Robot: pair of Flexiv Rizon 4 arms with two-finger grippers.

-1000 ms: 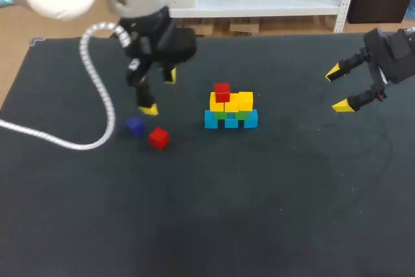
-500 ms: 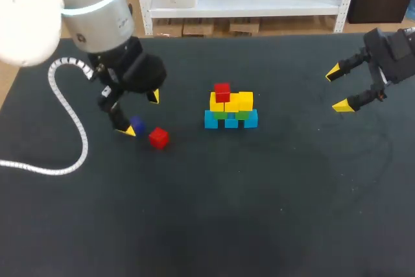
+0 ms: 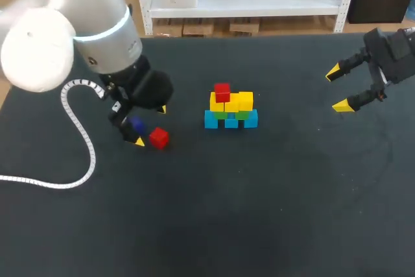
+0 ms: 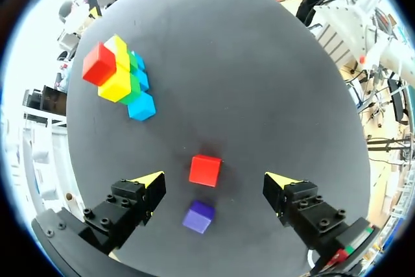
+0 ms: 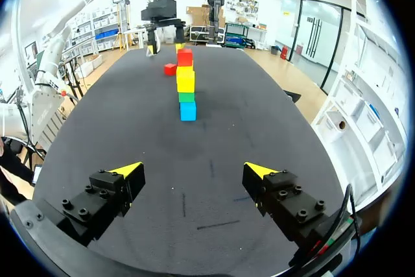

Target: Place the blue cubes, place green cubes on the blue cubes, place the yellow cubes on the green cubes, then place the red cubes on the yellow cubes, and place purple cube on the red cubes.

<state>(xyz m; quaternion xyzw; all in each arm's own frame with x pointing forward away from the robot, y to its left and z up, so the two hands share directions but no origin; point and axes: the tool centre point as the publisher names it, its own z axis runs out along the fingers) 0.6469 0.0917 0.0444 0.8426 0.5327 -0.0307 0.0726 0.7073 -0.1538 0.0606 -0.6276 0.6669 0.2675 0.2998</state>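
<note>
Purple cube (image 4: pixel 198 217) and loose red cube (image 4: pixel 205 170) sit inside wide-open left pincer (image 4: pixel 215 185), ungripped.
Stack (image 3: pixel 231 108): blue, green, yellow, one red on top; right pincer (image 5: pixel 193 172) open, empty.

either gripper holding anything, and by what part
Nothing is held: the left gripper stands open over the purple cube and loose red cube; the right gripper is open, empty.
</note>
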